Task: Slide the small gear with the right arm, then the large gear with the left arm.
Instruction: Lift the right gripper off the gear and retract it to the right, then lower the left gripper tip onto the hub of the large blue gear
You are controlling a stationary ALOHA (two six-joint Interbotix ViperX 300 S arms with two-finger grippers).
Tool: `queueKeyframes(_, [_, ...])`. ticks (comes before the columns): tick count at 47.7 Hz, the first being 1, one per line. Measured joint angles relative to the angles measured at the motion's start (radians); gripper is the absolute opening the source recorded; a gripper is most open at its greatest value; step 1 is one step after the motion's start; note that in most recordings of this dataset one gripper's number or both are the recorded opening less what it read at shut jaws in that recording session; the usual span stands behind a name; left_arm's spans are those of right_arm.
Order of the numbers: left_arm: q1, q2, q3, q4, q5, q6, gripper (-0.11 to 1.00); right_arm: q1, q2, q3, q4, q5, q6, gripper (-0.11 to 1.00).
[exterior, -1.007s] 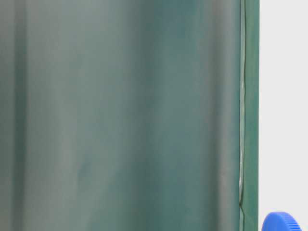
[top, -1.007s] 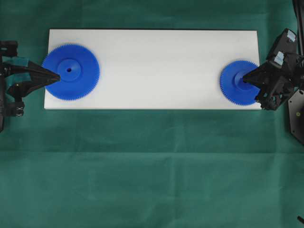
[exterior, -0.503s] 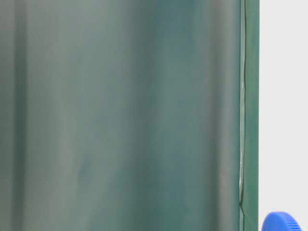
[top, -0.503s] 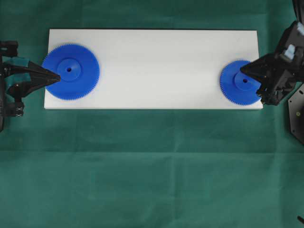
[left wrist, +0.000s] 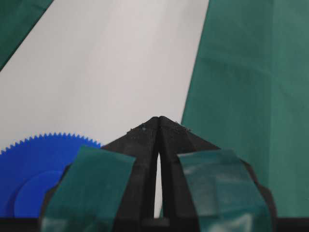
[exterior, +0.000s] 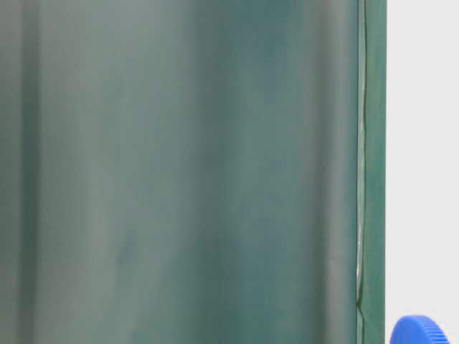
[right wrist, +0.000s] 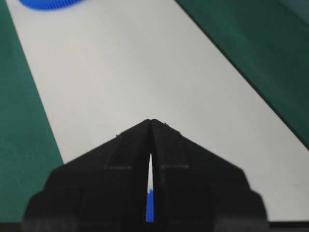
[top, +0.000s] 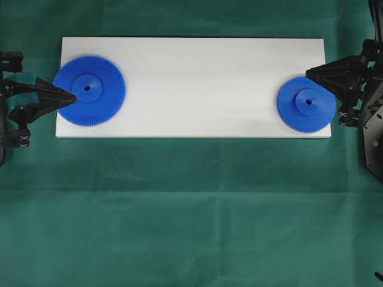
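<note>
Blue small gear (top: 306,103) and large gear (top: 89,90) carry no markings.

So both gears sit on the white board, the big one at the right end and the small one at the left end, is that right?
Not quite, the ends are swapped. The overhead view shows both gears on the white board, but the large gear lies at the left end, by the left gripper, and the small gear at the right end, by the right gripper.
</note>
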Motion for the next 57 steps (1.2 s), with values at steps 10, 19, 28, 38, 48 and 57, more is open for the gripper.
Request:
queueKeyframes(10, [0.0,0.0,-0.002,0.0,0.0,0.0,0.0,0.0,-0.015,0.021,0.0,-0.002,0.002,0.5])
queueKeyframes(19, [0.0,0.0,-0.002,0.0,0.0,0.0,0.0,0.0,-0.018,0.023,-0.002,-0.021,0.002,0.5])
queueKeyframes(28, [0.014,-0.002,-0.002,0.0,0.0,0.0,0.0,0.0,-0.025,0.028,0.0,-0.064,0.002,0.5])
queueKeyframes(38, [0.064,0.0,-0.002,0.0,0.0,0.003,0.0,0.0,-0.035,0.04,0.0,-0.069,0.002,0.5])
queueKeyframes(48, [0.123,0.0,-0.002,0.0,0.008,0.005,0.0,0.0,-0.052,0.049,-0.002,-0.071,0.002,0.5])
queueKeyframes(57, [0.126,0.032,-0.006,0.0,0.109,0.011,0.0,0.0,-0.057,0.054,-0.002,-0.071,0.002,0.5])
